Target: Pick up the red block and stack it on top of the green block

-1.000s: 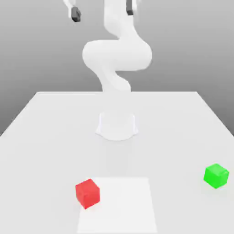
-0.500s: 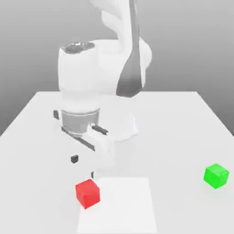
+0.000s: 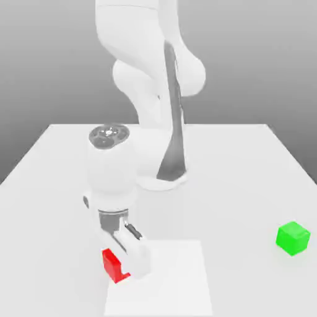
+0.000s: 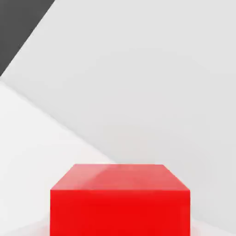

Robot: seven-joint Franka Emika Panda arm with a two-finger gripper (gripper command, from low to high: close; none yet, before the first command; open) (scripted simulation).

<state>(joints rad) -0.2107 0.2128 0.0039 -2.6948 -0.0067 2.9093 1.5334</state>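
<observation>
Gripper [image 3: 124, 263] lowered onto red block [image 3: 112, 265]

Red block [image 3: 112, 265] bright plain red, green block [image 3: 293, 238] bright plain green, table [image 3: 247, 167] pale white w/ a lighter white square patch [image 3: 173, 278], arm [image 3: 148, 68] white w/ dark grey strip.

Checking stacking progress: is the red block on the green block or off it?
Off: red block sits on the table, apart from green block.

Plain white matte tabletop [image 3: 247, 167] fills lower frame; brighter white square patch [image 3: 170, 282] bottom centre; grey backdrop [image 3: 49, 56] above.
</observation>
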